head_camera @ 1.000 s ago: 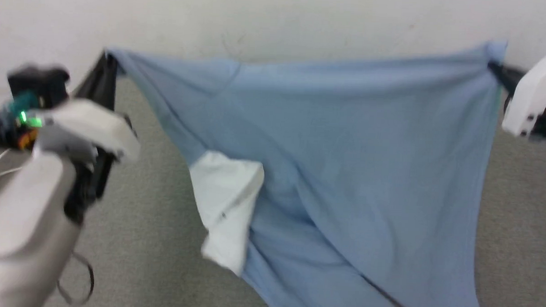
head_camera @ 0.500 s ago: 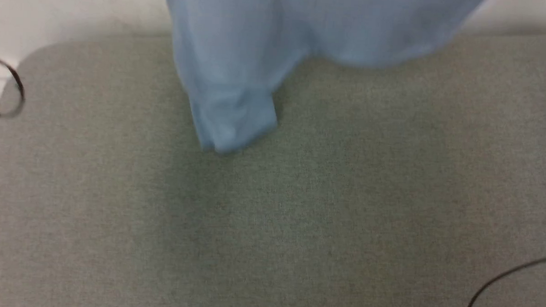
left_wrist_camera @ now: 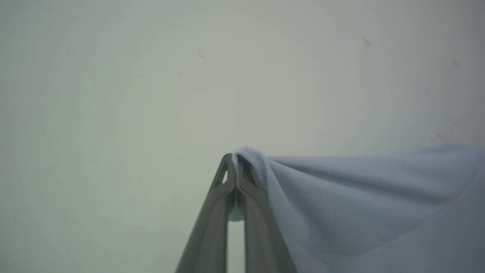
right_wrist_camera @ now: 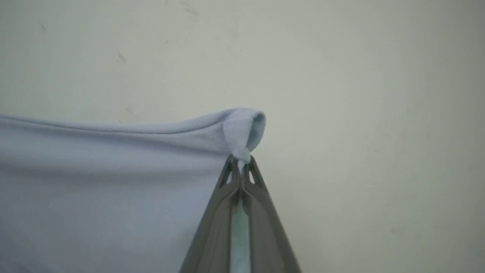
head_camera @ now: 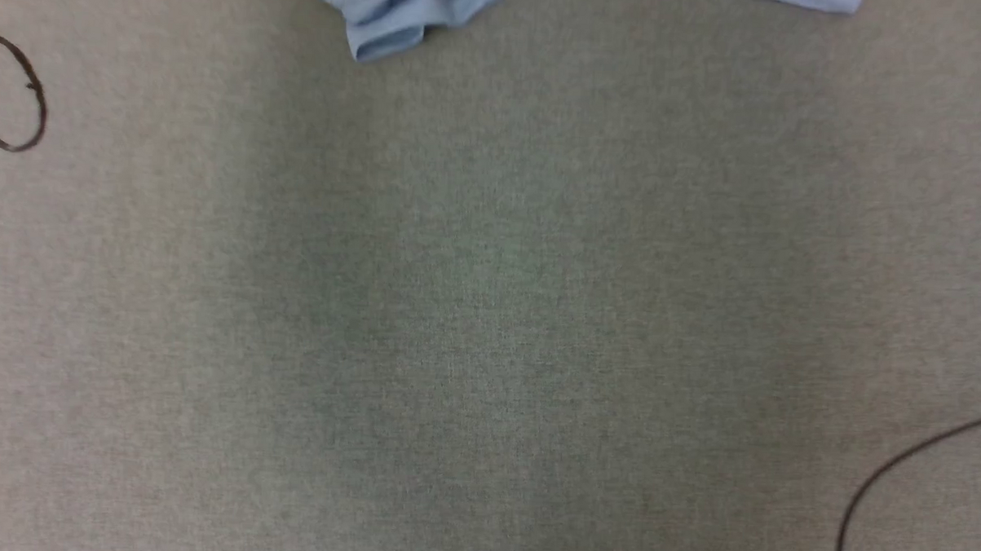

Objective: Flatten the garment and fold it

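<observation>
The left fingers (left_wrist_camera: 232, 184) are pressed together at their tips, pinching an edge of the garment (left_wrist_camera: 360, 189) that drapes to their right, while the right fingers (right_wrist_camera: 233, 187) pinch another edge, cloth spreading to their left.

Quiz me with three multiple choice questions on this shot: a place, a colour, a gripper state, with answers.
1. In the head view, where does the garment show?
A. along the top edge
B. in the middle
C. at the bottom right
2. What colour is the garment?
A. red
B. light blue
C. black
3. How is the left gripper?
A. wide open
B. shut on nothing
C. shut on the garment
Answers: 1 A, its folds show at the top edge; 2 B, pale blue knit in both wrist views; 3 C, its jaws meet on a pinch of cloth.
</observation>
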Controlling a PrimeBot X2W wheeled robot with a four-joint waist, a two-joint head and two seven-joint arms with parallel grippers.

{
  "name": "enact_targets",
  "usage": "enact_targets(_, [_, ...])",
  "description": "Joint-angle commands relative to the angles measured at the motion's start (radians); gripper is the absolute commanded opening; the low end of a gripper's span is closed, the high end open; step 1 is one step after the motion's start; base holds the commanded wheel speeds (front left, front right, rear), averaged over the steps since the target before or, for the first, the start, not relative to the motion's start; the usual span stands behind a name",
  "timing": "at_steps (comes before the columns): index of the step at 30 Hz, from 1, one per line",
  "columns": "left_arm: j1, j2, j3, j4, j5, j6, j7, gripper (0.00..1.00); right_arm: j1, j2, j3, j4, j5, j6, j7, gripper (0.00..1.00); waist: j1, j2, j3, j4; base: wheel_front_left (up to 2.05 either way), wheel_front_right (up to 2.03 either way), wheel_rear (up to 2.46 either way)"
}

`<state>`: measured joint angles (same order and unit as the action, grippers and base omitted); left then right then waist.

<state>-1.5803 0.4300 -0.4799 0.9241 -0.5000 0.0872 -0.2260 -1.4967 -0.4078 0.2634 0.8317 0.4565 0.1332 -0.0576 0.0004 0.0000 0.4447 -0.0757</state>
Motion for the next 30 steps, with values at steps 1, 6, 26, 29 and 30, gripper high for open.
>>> enact_targets(1, [0.003,-0.003,0.002,0.022,-0.007,-0.010,-0.011,0.00,-0.007,0.007,0.019,0.021,0.014,-0.002,-0.018,0.00,-0.0004,0.0000,0.069,0.003,0.00,0.00,0.00])
enact_targets(6, [0.058,-0.036,-0.004,0.086,-0.025,-0.037,-0.019,0.00,0.037,0.022,0.097,0.074,0.061,-0.002,-0.044,0.00,-0.0004,0.0000,0.059,0.010,0.00,0.00,0.00])
enact_targets(26, [0.936,-0.065,0.116,-0.166,-0.148,-0.002,-0.036,0.00,0.850,-0.058,0.313,-0.228,0.371,-0.002,-0.165,0.00,-0.0004,0.0000,-0.312,0.025,0.00,0.00,0.00])
enact_targets(29, [1.054,-0.049,0.121,-0.259,-0.153,0.033,-0.033,0.00,0.943,-0.071,0.284,-0.277,0.369,-0.002,-0.173,0.00,-0.0004,0.0000,-0.343,0.024,0.00,0.00,0.00])
enact_targets(30, [1.115,-0.037,0.120,-0.310,-0.154,0.053,-0.024,0.00,0.991,-0.078,0.272,-0.300,0.364,-0.002,-0.172,0.00,-0.0004,0.0000,-0.359,0.022,0.00,0.00,0.00])
